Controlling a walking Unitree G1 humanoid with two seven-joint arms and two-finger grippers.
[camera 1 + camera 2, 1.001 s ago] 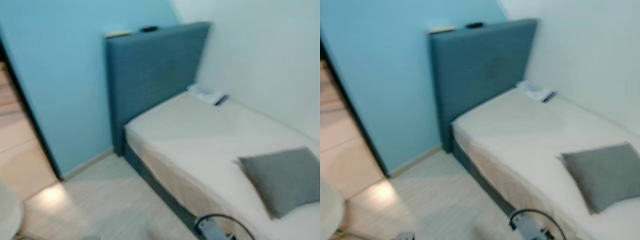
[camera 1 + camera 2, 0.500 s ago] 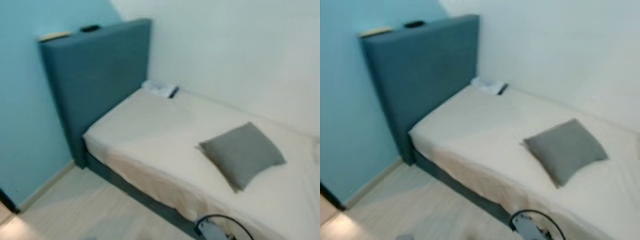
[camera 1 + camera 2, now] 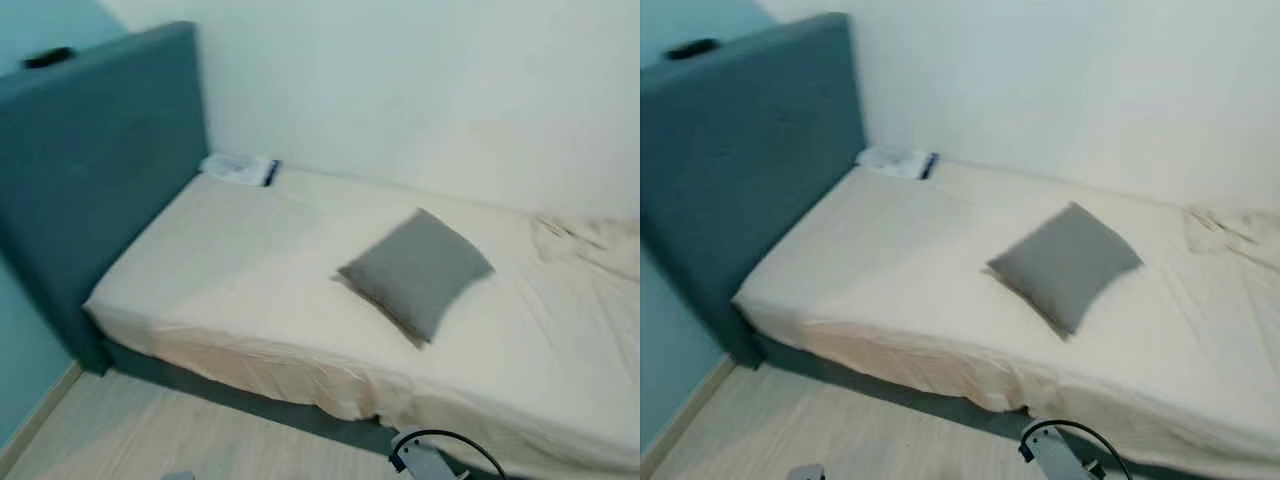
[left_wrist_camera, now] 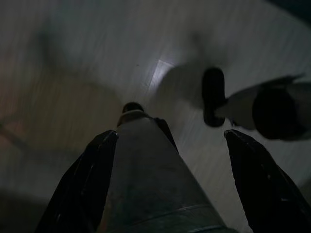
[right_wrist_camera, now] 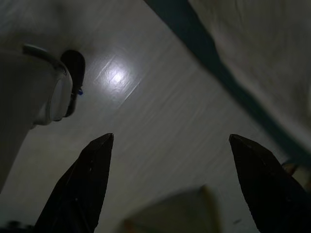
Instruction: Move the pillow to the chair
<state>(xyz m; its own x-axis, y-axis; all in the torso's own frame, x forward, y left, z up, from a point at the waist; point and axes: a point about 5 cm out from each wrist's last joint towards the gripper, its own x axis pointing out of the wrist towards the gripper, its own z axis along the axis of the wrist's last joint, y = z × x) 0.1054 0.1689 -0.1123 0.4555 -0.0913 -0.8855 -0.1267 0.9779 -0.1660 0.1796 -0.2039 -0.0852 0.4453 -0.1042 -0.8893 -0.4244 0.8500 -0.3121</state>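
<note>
Grey pillow (image 3: 415, 272), centre frame on the bed (image 3: 230, 260); my left gripper (image 4: 165, 145) and right gripper (image 5: 170, 160) hang wide-fingered, empty; risk: one-corner pinch lets it droop and slip.

Cream-sheeted bed (image 3: 250, 280), teal headboard (image 3: 90, 160), white wall (image 3: 420, 90).

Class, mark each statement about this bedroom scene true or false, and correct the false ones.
1. The grey pillow lies on the bed. True.
2. The right gripper is shut on the pillow. False: its fingers are open, above the floor.
3. The headboard is red. False: it is dark blue-grey.
4. The left gripper is open. True.
5. A small white item lies on the bed's corner by the headboard. True.
</note>
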